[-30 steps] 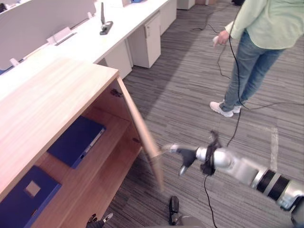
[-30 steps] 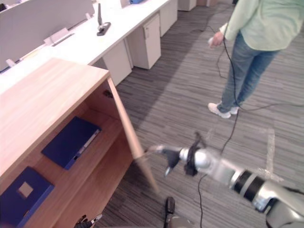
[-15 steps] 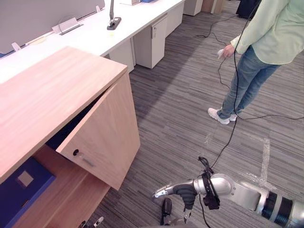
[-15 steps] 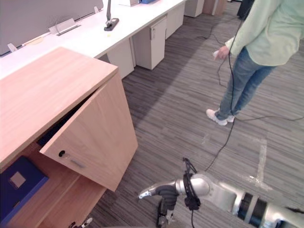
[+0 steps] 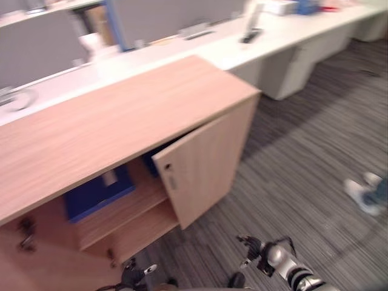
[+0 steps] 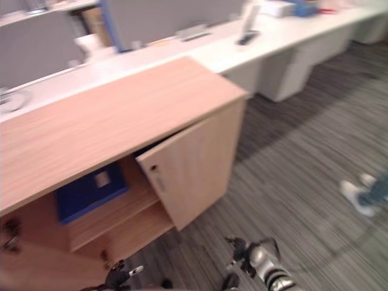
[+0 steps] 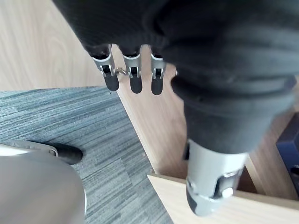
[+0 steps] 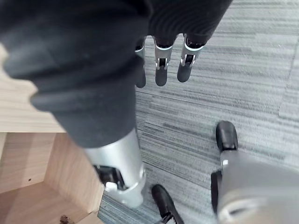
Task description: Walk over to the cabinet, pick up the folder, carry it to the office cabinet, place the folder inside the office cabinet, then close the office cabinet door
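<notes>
- Right hand (image 8: pixel 161 70) hangs low over the grey carpet (image 5: pixel 303 151) in front of the office cabinet (image 5: pixel 109 121). Its fingers are straight and slightly apart, and it holds nothing.
- Left hand (image 7: pixel 133 79) hangs close to the cabinet's wooden panels. Its fingers are relaxed, the thumb stands apart, and nothing is in its grasp.
- On the upper shelf (image 5: pixel 130 209) inside the office cabinet lies the blue folder (image 5: pixel 97 191), flat, showing through the gap beside the door's free edge.
- Hinged at the cabinet's right corner, the door (image 5: pixel 203 163) stands partly open and is swung out from the front. A small dark lock (image 5: pixel 168 167) sits near the top of its free edge.
- Behind the cabinet runs a long white desk (image 5: pixel 273 42) with grey partitions.
- At the right, a person's white shoe (image 5: pixel 361 194) rests on the carpet, well apart from the cabinet.
</notes>
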